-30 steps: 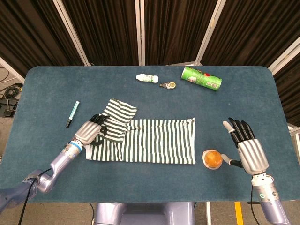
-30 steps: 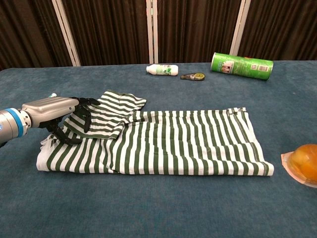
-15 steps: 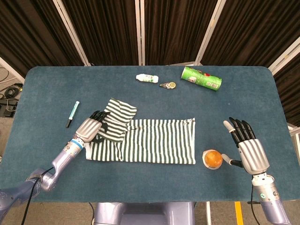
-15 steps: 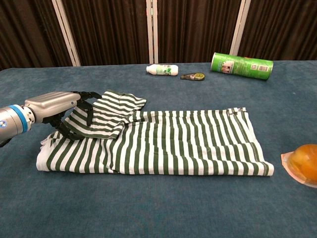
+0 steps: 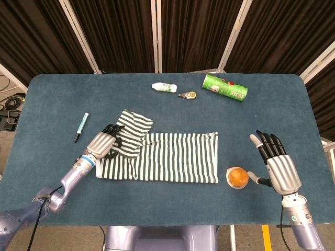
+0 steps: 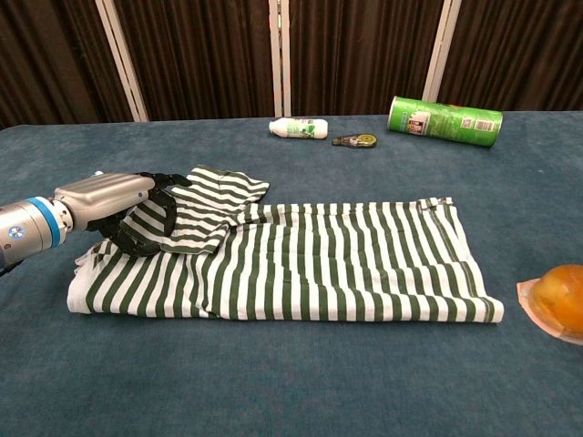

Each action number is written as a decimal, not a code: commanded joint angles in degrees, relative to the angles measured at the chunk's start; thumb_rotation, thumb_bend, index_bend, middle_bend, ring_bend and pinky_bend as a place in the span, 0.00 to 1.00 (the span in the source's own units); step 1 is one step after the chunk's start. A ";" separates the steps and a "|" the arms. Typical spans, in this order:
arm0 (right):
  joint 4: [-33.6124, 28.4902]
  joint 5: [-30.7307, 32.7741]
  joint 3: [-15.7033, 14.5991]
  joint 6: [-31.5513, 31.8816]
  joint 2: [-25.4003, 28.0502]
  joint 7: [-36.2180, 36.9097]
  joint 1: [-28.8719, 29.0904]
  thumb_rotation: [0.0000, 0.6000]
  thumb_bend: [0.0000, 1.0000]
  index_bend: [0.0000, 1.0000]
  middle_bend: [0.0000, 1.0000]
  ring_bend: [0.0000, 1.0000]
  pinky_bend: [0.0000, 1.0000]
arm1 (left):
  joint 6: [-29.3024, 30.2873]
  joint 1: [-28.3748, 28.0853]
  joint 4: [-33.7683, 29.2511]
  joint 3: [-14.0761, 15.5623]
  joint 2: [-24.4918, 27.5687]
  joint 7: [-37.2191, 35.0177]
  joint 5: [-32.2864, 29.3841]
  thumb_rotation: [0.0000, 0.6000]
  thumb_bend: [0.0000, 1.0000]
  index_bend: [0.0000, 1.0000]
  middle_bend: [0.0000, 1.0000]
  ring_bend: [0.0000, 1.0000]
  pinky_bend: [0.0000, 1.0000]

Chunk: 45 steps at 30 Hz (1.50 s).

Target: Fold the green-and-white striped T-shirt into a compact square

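My left hand (image 6: 118, 202) has crept further onto the shirt's (image 6: 310, 264) folded sleeve, fingers curled over the cloth, but that fold isn't done yet; my right hand (image 5: 276, 163) stays spread, idle.

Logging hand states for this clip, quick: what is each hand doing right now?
Left hand: fingers curled on the sleeve of the green-and-white striped T-shirt; a grip cannot be told.
Right hand: open, holding nothing.

**No legible text on any item**

The green can (image 6: 445, 120) carries a printed label with small marks, and the white bottle (image 6: 299, 128) has a green label, but in both views the lettering is too small and blurred to read; nothing else shows writing
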 commanded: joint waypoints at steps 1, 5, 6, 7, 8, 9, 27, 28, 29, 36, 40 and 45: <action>-0.02 -0.10 0.04 0.03 0.03 0.10 -0.04 1.00 0.03 0.11 0.00 0.00 0.00 | -0.02 -0.08 0.26 0.06 -0.25 -0.22 0.06 1.00 0.37 0.49 0.00 0.00 0.00; -0.05 -0.20 0.14 0.13 0.10 0.27 -0.13 1.00 0.03 0.11 0.00 0.00 0.00 | 0.15 -0.24 0.61 0.03 -0.55 -0.37 0.15 1.00 0.38 0.50 0.00 0.00 0.00; -0.05 -0.23 0.16 0.15 0.11 0.32 -0.14 1.00 0.03 0.12 0.00 0.00 0.00 | 0.19 -0.27 0.67 0.02 -0.60 -0.36 0.17 1.00 0.40 0.51 0.00 0.00 0.00; -0.06 -0.25 0.18 0.16 0.12 0.35 -0.15 1.00 0.03 0.12 0.00 0.00 0.00 | 0.25 -0.32 0.71 -0.01 -0.63 -0.38 0.17 1.00 0.41 0.52 0.00 0.00 0.00; -0.06 -0.29 0.20 0.19 0.13 0.38 -0.17 1.00 0.03 0.12 0.00 0.00 0.00 | 0.27 -0.36 0.70 -0.04 -0.66 -0.45 0.17 1.00 0.44 0.53 0.00 0.00 0.00; -0.07 -0.34 0.22 0.23 0.15 0.43 -0.19 1.00 0.03 0.12 0.00 0.00 0.00 | 0.33 -0.40 0.64 -0.10 -0.67 -0.56 0.16 1.00 0.45 0.53 0.00 0.00 0.00; -0.25 -0.82 0.48 0.57 0.37 0.87 -0.49 1.00 0.03 0.12 0.00 0.00 0.00 | 0.85 -0.98 -0.04 -0.83 -0.67 -0.85 -0.23 1.00 0.51 0.65 0.00 0.00 0.00; -0.25 -0.85 0.48 0.57 0.38 0.87 -0.50 1.00 0.03 0.12 0.00 0.00 0.00 | 0.86 -1.01 -0.10 -0.87 -0.64 -0.85 -0.26 1.00 0.52 0.66 0.00 0.00 0.00; -0.25 -0.88 0.48 0.55 0.38 0.88 -0.49 1.00 0.03 0.12 0.00 0.00 0.00 | 0.85 -1.04 -0.20 -0.94 -0.61 -0.91 -0.33 1.00 0.53 0.66 0.00 0.00 0.00; -0.27 -1.02 0.51 0.56 0.38 0.88 -0.57 1.00 0.03 0.12 0.00 0.00 0.00 | 1.74 -1.49 -2.06 -2.59 0.49 -1.68 -1.26 1.00 0.58 0.68 0.00 0.00 0.00; -0.23 -1.00 0.53 0.42 0.36 0.86 -0.57 1.00 0.03 0.13 0.00 0.00 0.00 | 1.68 -1.97 -3.78 -3.83 1.83 -1.52 -2.17 1.00 0.60 0.69 0.00 0.00 0.00; -0.18 -0.97 0.52 0.12 0.30 0.69 -0.52 1.00 0.03 0.13 0.00 0.00 0.00 | -1.23 -3.42 -6.68 -6.22 3.70 0.19 -4.99 1.00 0.60 0.69 0.00 0.00 0.00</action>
